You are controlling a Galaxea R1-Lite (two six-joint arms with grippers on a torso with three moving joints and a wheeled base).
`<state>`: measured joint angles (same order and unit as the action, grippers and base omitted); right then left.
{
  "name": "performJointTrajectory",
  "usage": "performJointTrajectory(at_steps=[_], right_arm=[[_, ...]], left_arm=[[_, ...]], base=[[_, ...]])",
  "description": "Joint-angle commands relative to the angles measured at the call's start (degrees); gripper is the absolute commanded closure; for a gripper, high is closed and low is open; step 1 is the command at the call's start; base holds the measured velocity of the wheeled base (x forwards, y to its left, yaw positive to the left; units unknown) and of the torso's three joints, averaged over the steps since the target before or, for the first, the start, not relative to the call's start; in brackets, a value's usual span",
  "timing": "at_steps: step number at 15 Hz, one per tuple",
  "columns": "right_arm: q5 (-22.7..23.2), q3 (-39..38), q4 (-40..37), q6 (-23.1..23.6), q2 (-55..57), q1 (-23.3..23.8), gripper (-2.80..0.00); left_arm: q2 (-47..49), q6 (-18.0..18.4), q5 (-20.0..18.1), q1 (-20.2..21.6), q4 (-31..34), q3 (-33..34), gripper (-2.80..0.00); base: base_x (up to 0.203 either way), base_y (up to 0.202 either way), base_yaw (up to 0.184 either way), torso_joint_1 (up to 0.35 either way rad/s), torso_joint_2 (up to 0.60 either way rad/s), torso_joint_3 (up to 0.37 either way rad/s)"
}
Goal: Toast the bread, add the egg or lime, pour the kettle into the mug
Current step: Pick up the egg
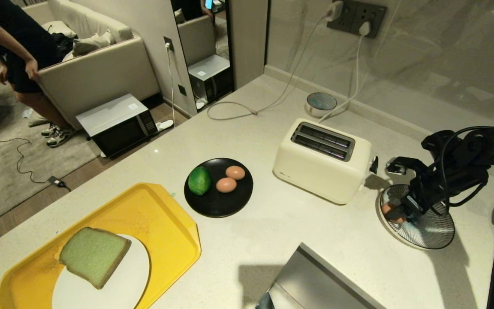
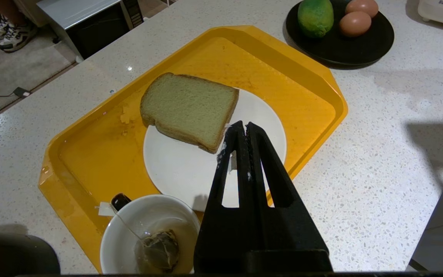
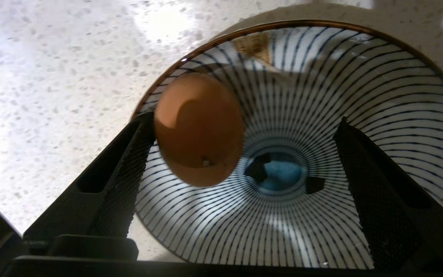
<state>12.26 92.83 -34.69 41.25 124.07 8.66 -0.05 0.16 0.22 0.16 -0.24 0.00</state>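
I had the right gripper hanging over the striped bowl at the counter's right end, just beside the toaster, because that bowl was where the egg was meant to go. Its jaws stood wide apart, about as far as they would spread. The egg lay against the inner face of one finger and well clear of the other, so nothing was clamping it; I could not tell whether it was already resting on the bowl's sloping wall or only leaning on that finger. I judged the egg as let go into the bowl, or very nearly so. The left gripper was pressed shut and held nothing, parked above the yellow tray near the edge of the white plate. The bread lay half on that plate, still untoasted in my judgement, since both toaster slots looked empty. The mug, with a tea bag in it, sat at the tray's near corner. On the black plate between tray and toaster the lime and two more eggs waited, kept together as spare picks. I could not see the kettle. A person stood by the sofa, far from the counter.
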Motion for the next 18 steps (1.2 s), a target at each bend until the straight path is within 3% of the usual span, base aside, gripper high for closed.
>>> performJointTrajectory(at_steps=[1, 18], right_arm=[[-0.64, -0.08, 1.43, 0.23, 0.65, 0.08, -2.80], [-1.98, -0.90, 2.96, 0.21, 0.39, -0.93, -2.80]], left_arm=[[-0.04, 0.02, 0.04, 0.02, -0.02, 0.00, 0.00], [-0.04, 0.02, 0.04, 0.02, -0.02, 0.00, 0.00]], base=[[0.000, 0.000, 0.000, 0.000, 0.00, 0.000], [0.000, 0.000, 0.000, 0.000, 0.00, 0.000]])
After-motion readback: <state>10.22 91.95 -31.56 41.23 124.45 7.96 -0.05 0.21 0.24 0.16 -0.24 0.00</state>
